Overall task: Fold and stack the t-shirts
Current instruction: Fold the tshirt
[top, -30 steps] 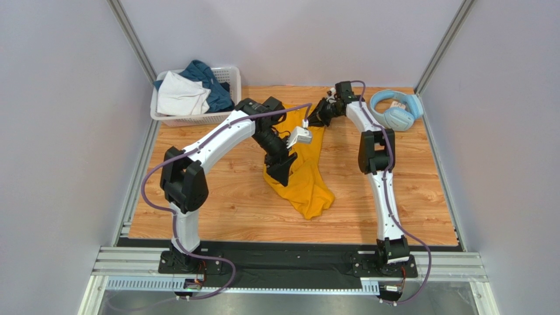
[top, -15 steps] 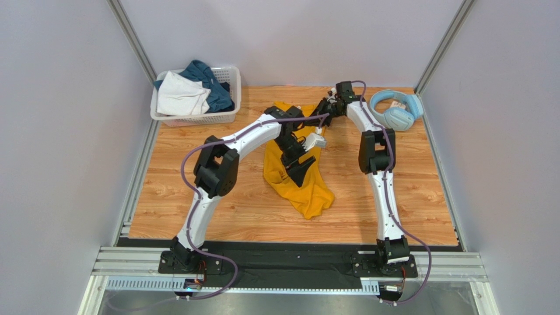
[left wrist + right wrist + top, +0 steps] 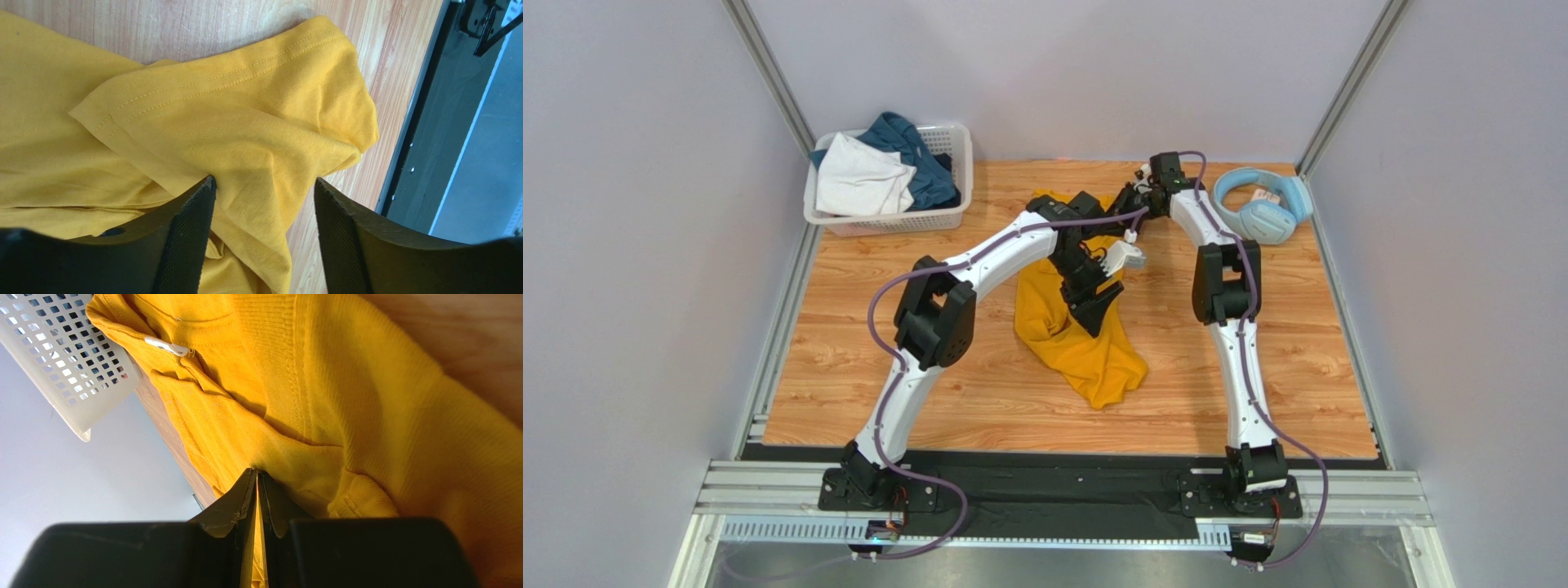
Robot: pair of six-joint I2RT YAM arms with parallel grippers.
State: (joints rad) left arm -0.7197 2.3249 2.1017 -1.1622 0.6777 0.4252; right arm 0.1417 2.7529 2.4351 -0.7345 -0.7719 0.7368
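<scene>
Limp, light mustard-yellow t-shirt [image 3: 1087,355] — right fingers [image 3: 230,517] clamped on its one-o'clock end, left fingers [image 3: 187,233] apart over the stitched hem [image 3: 215,82], likely the firmest hold.

Wood-grain table [image 3: 891,368]: three items recorded directly on it.
A mustard-yellow t-shirt [image 3: 1090,353] is seen crumpled in a long heap across the middle. A white lattice basket [image 3: 891,223] is set at the far-left corner. Light-blue headphones [image 3: 1257,203] are laid at the far-right corner, well apart from the shirt.
</scene>
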